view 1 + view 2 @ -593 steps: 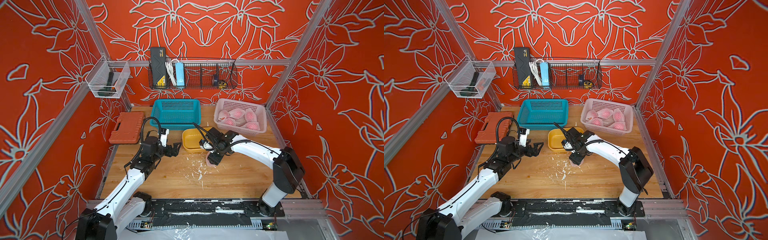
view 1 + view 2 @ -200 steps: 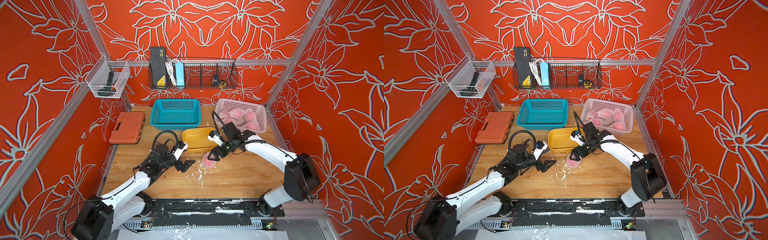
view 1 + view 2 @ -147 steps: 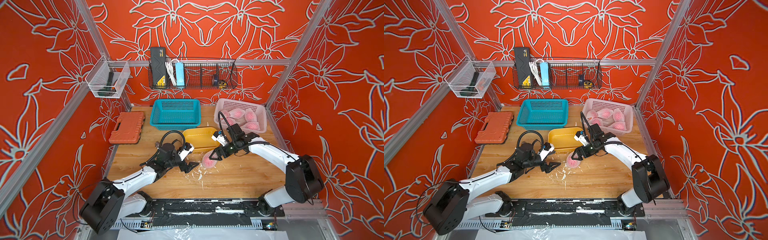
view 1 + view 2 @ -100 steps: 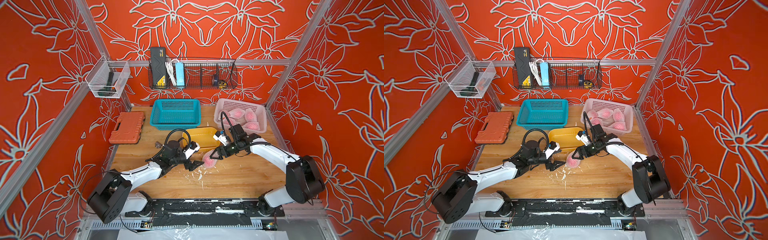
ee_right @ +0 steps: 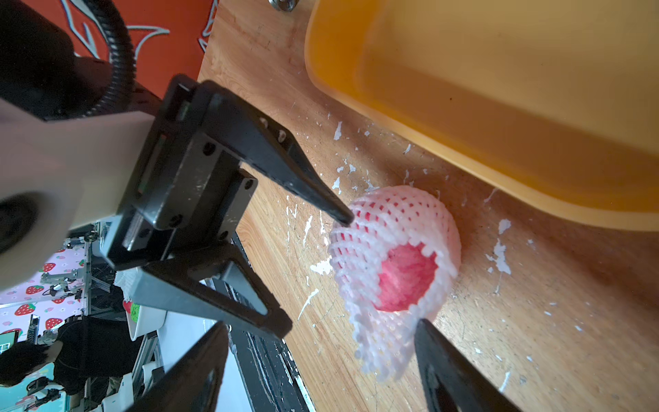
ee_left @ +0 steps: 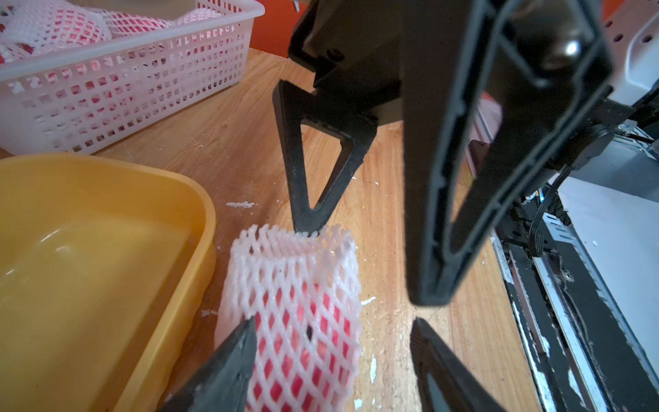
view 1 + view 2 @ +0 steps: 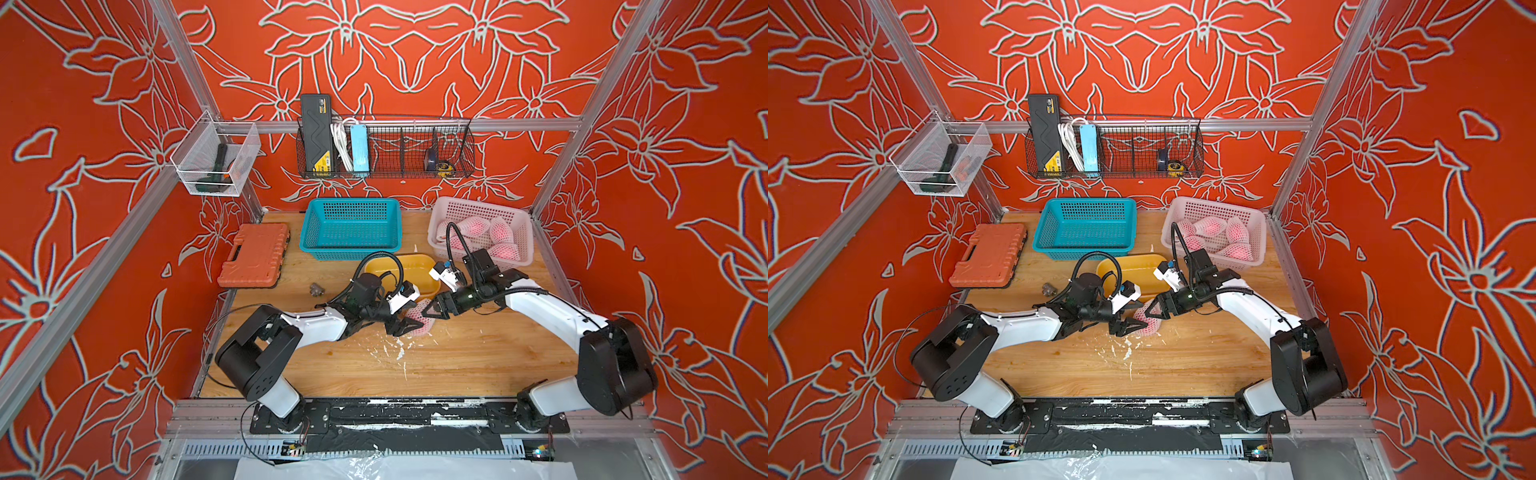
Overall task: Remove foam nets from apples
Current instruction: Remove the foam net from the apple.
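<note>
One apple [image 5: 406, 278] in a white foam net [image 7: 420, 323] lies on the table just in front of the yellow tub. In the left wrist view the net [image 6: 296, 306] sits between my left gripper's [image 6: 331, 342] open jaws, with one finger against its side. My right gripper [image 5: 321, 356] is open at the net's loose end, where red skin shows through the opening. In both top views the two grippers [image 7: 405, 325] [image 7: 434, 309] meet at this apple from either side [image 7: 1148, 320]. Several more netted apples [image 7: 471, 227] lie in the pink basket.
The yellow tub [image 7: 415, 257] stands right behind the apple. A teal basket [image 7: 351, 203] and the pink basket [image 7: 482, 205] stand at the back, an orange case [image 7: 253, 253] at the left. A small metal part [image 7: 316, 289] and white foam crumbs [image 7: 395, 349] lie on the wood.
My left arm has swung right until its gripper reached the netted apple. Both grippers' jaws have narrowed a little. The apple has stayed in place.
</note>
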